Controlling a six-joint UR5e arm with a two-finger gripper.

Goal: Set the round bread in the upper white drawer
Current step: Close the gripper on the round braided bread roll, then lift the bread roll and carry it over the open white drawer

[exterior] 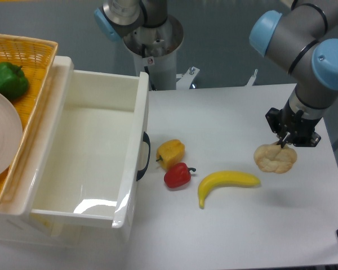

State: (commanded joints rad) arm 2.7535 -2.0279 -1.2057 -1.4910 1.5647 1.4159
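The round bread (276, 159), a pale beige lumpy bun, is held in the air above the white table at the right. My gripper (282, 144) hangs straight down over the bread's far upper edge, its fingertips gripping the crust. The fingers look close together from this angle, and they are gripping the bread. The upper white drawer (130, 169) stands pulled open at the left, deep and empty inside, with its dark curved handle (143, 157) facing the table.
A yellow banana (225, 184), a red pepper (177, 175) and a small yellow pepper (171, 152) lie between the drawer and the bread. A yellow woven basket (28, 48) at far left holds a green pepper (7, 80) and a plate (0, 140).
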